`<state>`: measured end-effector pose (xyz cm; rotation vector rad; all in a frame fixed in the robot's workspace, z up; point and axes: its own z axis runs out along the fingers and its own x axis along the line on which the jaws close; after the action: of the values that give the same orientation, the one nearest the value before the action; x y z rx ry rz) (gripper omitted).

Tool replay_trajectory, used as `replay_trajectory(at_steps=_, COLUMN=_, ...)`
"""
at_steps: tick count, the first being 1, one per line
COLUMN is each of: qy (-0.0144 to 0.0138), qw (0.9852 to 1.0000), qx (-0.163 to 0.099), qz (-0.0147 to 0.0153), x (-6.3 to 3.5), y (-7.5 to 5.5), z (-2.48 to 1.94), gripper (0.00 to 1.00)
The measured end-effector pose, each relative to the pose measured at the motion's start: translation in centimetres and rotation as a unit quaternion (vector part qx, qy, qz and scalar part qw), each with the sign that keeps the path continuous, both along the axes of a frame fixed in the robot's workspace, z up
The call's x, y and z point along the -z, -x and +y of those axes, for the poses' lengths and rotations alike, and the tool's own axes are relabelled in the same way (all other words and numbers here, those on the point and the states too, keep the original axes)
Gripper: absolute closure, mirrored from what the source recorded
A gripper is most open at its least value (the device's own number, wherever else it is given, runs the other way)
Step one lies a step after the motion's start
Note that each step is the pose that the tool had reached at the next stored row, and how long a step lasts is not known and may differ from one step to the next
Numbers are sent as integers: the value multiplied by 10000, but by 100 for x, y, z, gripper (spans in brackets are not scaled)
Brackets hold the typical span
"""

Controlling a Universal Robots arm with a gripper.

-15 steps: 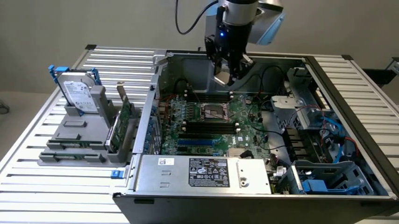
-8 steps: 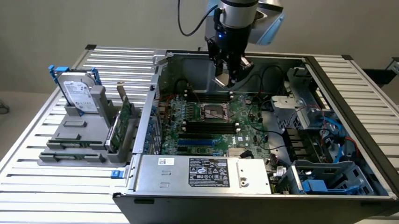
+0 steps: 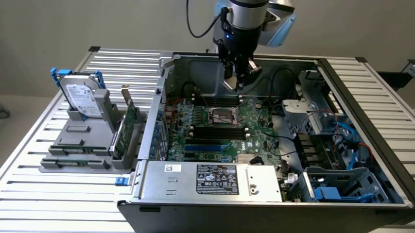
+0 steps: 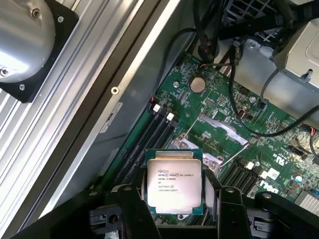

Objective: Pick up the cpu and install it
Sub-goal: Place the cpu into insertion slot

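Observation:
The cpu (image 4: 173,180), a small square chip with a pale silver printed top and a thin rim, sits between my two black fingers (image 4: 128,201), held by its opposite edges. My gripper (image 4: 173,206) is shut on it. In the exterior view the gripper (image 3: 238,80) hangs inside the open computer case, above the back part of the green motherboard (image 3: 220,141). The cpu socket (image 3: 224,116), with its metal frame (image 4: 219,130), lies a little below and in front of the fingertips, apart from the chip.
Black memory slots (image 4: 149,134) run beside the socket, and black cables (image 4: 234,74) cross the board near a metal bracket. A silver hard drive (image 3: 83,99) and green cards (image 3: 129,124) stand in a grey holder outside the case. The power supply (image 3: 211,179) closes the near side.

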<state>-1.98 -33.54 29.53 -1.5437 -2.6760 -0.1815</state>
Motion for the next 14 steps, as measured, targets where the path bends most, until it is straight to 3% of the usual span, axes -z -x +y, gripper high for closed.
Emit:
replay_trajectory(at_steps=4, qy=1, qw=9997, qx=228, qz=115, x=-1, y=0, z=0, gripper=45)
replay_trajectory(at_steps=10, qy=10, qw=9979, qx=497, qz=412, x=0, y=0, z=0, gripper=45)
replay_trajectory(at_steps=11, qy=20, qw=9976, qx=541, qz=439, x=2, y=0, z=0, gripper=45)
replay_trajectory(at_steps=14, qy=47, qw=9965, qx=710, qz=446, x=17, y=0, z=0, gripper=45)
